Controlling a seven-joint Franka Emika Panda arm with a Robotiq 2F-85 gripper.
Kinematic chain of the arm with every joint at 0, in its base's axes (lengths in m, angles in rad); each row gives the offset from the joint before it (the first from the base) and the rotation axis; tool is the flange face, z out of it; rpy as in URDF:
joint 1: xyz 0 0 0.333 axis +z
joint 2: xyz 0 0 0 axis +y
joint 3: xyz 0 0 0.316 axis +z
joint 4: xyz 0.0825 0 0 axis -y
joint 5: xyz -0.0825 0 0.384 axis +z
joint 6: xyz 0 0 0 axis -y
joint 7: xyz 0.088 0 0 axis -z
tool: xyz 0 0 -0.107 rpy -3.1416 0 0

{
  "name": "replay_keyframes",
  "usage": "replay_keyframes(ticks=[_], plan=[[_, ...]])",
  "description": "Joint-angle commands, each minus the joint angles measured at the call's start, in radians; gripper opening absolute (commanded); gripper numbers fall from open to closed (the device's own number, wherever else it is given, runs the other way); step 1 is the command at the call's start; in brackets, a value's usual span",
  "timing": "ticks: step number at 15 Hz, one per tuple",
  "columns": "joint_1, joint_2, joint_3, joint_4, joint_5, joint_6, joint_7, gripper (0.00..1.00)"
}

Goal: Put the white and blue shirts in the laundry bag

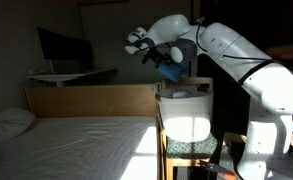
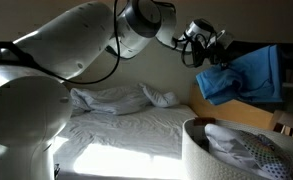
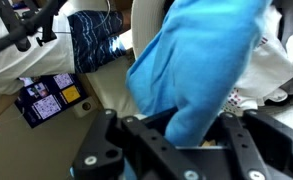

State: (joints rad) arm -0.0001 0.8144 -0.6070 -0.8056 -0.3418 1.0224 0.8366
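The blue shirt (image 2: pixel 244 75) hangs from my gripper (image 2: pixel 212 52), which is shut on its upper edge. In an exterior view the same blue shirt (image 1: pixel 172 70) dangles just above the laundry bag (image 1: pixel 184 112), a tall white fabric bag beside the bed. From the wrist, blue cloth (image 3: pixel 196 60) fills the middle, pinched between the black fingers (image 3: pixel 248 150). Inside the laundry bag (image 2: pixel 201 158) lies white cloth with a dotted pattern (image 2: pixel 248 150), which may be the white shirt. My gripper (image 1: pixel 154 55) hovers over the bag's rim.
A bed with a white sheet (image 1: pixel 76 145) and a pillow (image 1: pixel 8 122) lies beside the bag, in front of a wooden board (image 1: pixel 91 100). Crumpled white bedding (image 2: pixel 116 97) is at the head. A desk with a monitor (image 1: pixel 61 48) stands behind. Near the bag is a dark patterned cloth (image 3: pixel 94 40).
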Motion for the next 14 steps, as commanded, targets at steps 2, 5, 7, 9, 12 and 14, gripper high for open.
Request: replay_keyframes(ticks=[2,5,7,9,12,14], plan=[[-0.106,0.053,-0.003,0.114,0.068,-0.097,0.012,0.04],[-0.167,0.085,-0.003,0.166,0.091,-0.152,0.022,0.04],[-0.198,0.104,-0.001,0.196,0.108,-0.182,0.035,0.04],[-0.223,0.114,0.0,0.22,0.121,-0.207,0.046,0.05],[-0.256,0.117,0.005,0.249,0.152,-0.235,0.07,0.03],[-0.267,0.117,0.006,0.265,0.171,-0.245,0.09,0.28]])
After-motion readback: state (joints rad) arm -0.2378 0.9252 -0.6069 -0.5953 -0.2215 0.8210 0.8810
